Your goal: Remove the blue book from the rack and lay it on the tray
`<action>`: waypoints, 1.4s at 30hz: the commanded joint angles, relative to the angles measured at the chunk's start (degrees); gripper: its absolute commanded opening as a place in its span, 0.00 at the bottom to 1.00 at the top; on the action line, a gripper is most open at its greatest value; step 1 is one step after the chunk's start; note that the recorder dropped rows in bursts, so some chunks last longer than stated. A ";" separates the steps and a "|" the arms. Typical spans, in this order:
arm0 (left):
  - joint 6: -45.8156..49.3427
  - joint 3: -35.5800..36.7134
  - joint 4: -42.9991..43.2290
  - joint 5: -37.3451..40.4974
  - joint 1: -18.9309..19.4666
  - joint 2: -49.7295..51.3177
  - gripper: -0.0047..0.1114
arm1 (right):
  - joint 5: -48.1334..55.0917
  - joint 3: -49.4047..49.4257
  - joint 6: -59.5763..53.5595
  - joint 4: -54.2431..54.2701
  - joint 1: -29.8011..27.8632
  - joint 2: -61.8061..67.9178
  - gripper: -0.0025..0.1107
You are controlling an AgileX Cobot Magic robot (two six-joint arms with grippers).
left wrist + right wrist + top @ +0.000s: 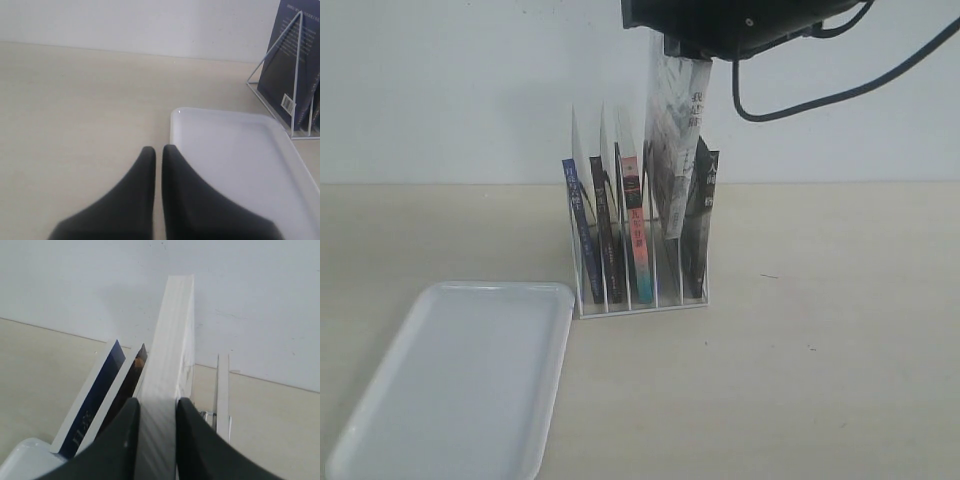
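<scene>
While the blue book [582, 232] stands in the end slot of the rack [642, 306] nearest the tray [460, 390], our right tool [157, 402] is clamped on a taller grey book [672, 150], so we risk delivering the wrong volume or tipping the rack; our left tool [159, 149] hangs closed, empty.

Tray [460, 390] sits front-L of rack [640, 305] w/ books [635, 230] in its slots

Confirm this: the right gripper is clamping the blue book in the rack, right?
No. The right gripper is clamping a pale grey book in the rack; the blue book stands free in the end slot. The exterior view shows it.
</scene>
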 commanded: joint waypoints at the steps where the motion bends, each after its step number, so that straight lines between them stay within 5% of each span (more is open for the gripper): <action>1: -0.41 0.23 -0.21 -0.10 -0.23 -0.19 0.08 | -3.73 -0.75 0.05 -0.29 0.17 0.31 0.02; 21: -0.41 0.23 -0.21 -0.10 -0.23 -0.19 0.08 | -4.13 -0.75 2.86 -0.99 0.17 9.48 0.13; 24: -0.41 0.23 -0.21 -0.10 -0.23 -0.19 0.08 | -4.03 -0.75 2.48 -0.99 0.17 9.73 0.37; 26: -0.41 0.23 -0.21 -0.10 -0.23 -0.19 0.08 | -3.71 -0.75 2.60 -0.99 0.17 9.73 0.43; 36: -0.41 0.23 -0.21 -0.10 -0.23 -0.19 0.08 | 5.11 -0.75 1.94 -2.73 0.17 -0.26 0.43; 42: -0.41 0.23 -0.21 -0.10 -0.23 -0.19 0.08 | 9.41 -0.86 -0.42 -2.73 5.07 -3.48 0.43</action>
